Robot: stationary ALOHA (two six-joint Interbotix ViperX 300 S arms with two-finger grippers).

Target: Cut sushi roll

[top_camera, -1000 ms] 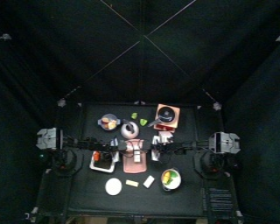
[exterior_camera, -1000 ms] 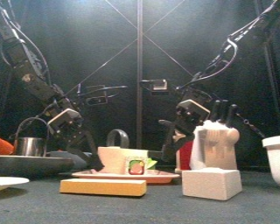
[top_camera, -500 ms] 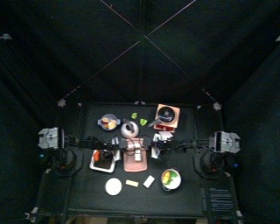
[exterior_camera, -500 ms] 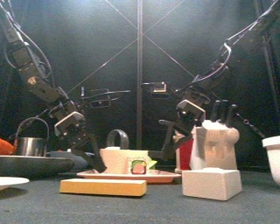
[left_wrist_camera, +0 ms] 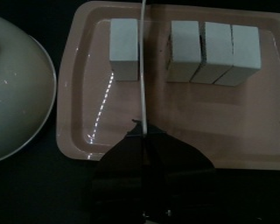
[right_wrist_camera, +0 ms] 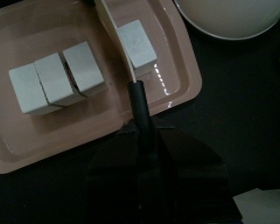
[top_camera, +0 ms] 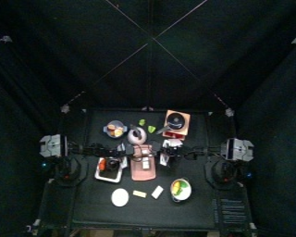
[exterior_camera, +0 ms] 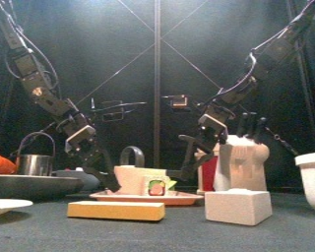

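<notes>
The sushi roll lies on a pink tray (left_wrist_camera: pixel 224 122) in white slices: one slice (left_wrist_camera: pixel 126 48) apart, three more (left_wrist_camera: pixel 213 52) side by side. A knife (right_wrist_camera: pixel 116 35) with a pale blade and black handle crosses the tray in the gap beside the single slice (right_wrist_camera: pixel 137 44). My right gripper (right_wrist_camera: pixel 146 131) is shut on its handle. From the left wrist the blade (left_wrist_camera: pixel 143 52) is a thin line ending at my shut left gripper (left_wrist_camera: pixel 140 131), over the tray's rim. I cannot tell whether it pinches the blade tip.
A white plate (left_wrist_camera: pixel 14 87) lies beside the tray and a pale kettle (right_wrist_camera: pixel 230 13) beyond it. Near the front edge stand a white block and a tan block, and farther back a white knife block (exterior_camera: pixel 242 157), a metal cup (exterior_camera: pixel 35 163) and a dark bowl (exterior_camera: pixel 29 185).
Both arms have shifted slightly in the front view. The left gripper sits a little lower and nearer the tray, and the right arm's links stand more upright.
</notes>
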